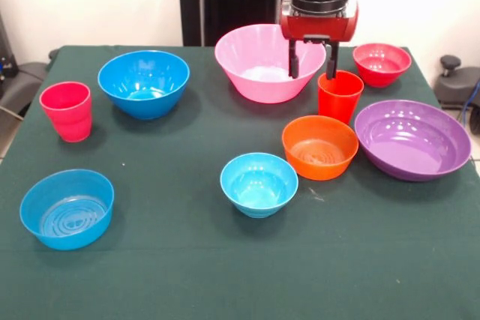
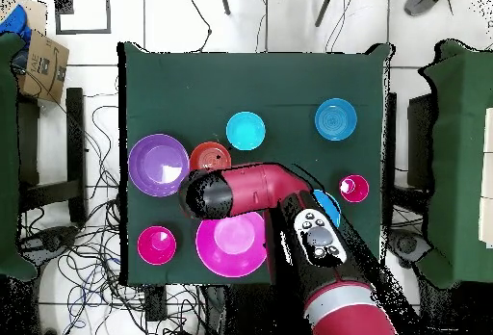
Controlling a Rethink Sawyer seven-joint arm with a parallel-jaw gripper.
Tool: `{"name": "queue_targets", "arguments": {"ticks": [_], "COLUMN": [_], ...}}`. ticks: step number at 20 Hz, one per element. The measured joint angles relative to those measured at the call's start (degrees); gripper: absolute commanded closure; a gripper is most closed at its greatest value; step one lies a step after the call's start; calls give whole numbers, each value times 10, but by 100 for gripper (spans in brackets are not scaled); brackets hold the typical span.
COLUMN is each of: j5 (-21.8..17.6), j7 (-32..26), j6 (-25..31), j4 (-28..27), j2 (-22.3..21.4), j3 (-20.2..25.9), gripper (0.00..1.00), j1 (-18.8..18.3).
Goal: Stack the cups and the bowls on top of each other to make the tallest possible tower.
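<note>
My gripper (image 1: 312, 74) hangs open at the table's far side, holding nothing. One finger (image 1: 293, 61) is in front of the large pink bowl (image 1: 259, 73). The other finger (image 1: 331, 61) ends at the back left rim of the orange-red cup (image 1: 340, 97); whether it touches is unclear. Just before that cup sits the small orange bowl (image 1: 320, 148), with the purple bowl (image 1: 412, 140) to its right and the small red bowl (image 1: 382, 63) behind. The light-blue bowl (image 1: 259, 183), small blue bowl (image 1: 67, 209), pinkish-red cup (image 1: 67, 112) and deep blue bowl (image 1: 144, 84) stand apart. Nothing is nested.
From overhead, the arm (image 2: 250, 192) covers the gripper, the orange-red cup and most of the deep blue bowl (image 2: 330, 211). Green cloth (image 1: 172, 260) covers the table. Cables lie on the floor (image 2: 87, 148) beside it, and a cardboard box (image 2: 43, 62) stands off one corner.
</note>
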Motion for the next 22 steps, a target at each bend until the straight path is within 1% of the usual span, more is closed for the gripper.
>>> {"name": "queue_targets", "arguments": {"ticks": [7,12,19,22], "j5": [-25,-34,-43,-43], "j7": [0,0,0,0], "j6": [-37,-53,-69,-79], "j4": [25,26,27,27], "j2": [0,2,3,3], "j3": [-5,-9,-28,-44], "gripper": [0,0,0,0], "j1": [11,11,17,28]}}
